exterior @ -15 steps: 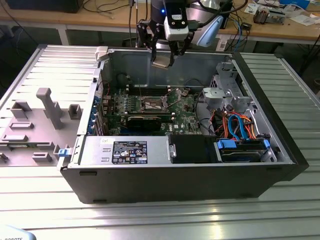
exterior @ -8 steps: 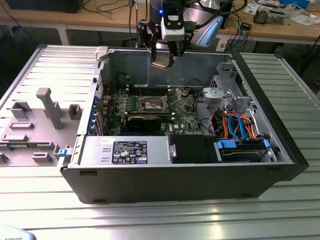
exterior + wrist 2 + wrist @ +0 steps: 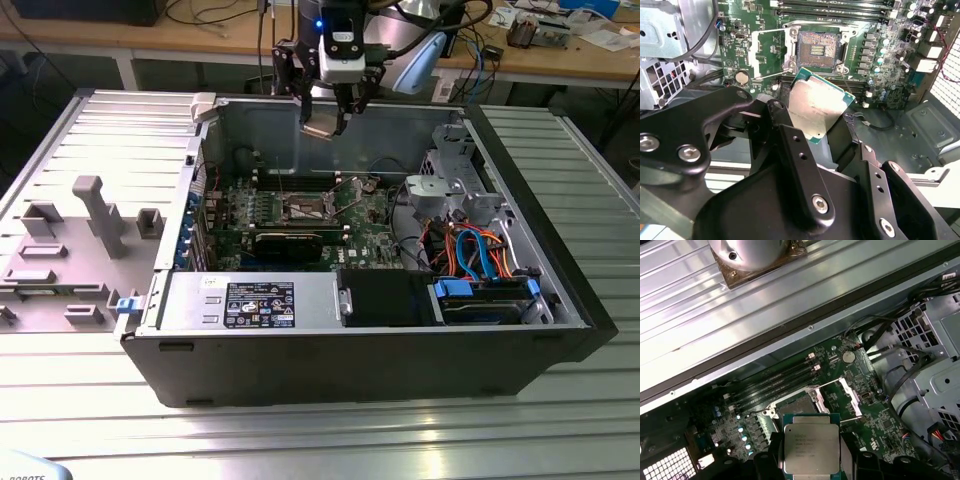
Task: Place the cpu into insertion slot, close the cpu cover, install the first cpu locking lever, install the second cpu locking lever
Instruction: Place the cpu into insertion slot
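Note:
My gripper [image 3: 326, 127] hangs above the open computer case, over its rear wall, shut on the cpu [image 3: 320, 131]. In both wrist views the black fingers [image 3: 785, 125] clamp the chip's opposite edges. The cpu [image 3: 817, 107] [image 3: 811, 442] shows its dull silver top and green rim and is tilted. The insertion slot [image 3: 817, 47] [image 3: 798, 405] [image 3: 305, 208] lies bare on the green board, well below the chip. The cpu cover [image 3: 769, 47] [image 3: 851, 396] is swung open beside the slot. A thin locking lever [image 3: 832, 384] stands raised.
A long black graphics card [image 3: 290, 243] sits in front of the slot, and memory slots [image 3: 840, 10] run beside it. A metal drive cage [image 3: 455, 180] and blue and orange cables [image 3: 475, 250] fill the exterior view's right. A grey fixture plate [image 3: 70, 250] lies outside, left of the case.

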You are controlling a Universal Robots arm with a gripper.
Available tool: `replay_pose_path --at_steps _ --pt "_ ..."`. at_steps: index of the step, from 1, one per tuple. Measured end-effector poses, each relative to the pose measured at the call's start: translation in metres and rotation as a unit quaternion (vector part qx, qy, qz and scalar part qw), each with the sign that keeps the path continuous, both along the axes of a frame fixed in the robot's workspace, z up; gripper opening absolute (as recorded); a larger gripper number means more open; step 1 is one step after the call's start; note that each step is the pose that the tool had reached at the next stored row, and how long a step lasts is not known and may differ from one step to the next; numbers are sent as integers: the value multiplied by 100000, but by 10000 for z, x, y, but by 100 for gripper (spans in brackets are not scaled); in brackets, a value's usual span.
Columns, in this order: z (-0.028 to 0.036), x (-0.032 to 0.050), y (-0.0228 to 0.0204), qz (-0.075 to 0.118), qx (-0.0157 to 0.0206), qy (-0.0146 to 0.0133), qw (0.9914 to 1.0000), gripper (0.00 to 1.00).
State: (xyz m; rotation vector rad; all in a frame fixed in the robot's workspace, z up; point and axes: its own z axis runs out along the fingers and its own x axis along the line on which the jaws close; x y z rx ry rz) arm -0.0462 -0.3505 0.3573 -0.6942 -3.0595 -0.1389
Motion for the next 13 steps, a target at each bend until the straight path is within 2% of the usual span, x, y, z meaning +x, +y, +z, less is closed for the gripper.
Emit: replay_pose_path --at_steps 10,13 --pt "-1 -1 1 -184 5 -1 100000 54" --pt "-3 -2 1 -1278 7 -2 99992 54"
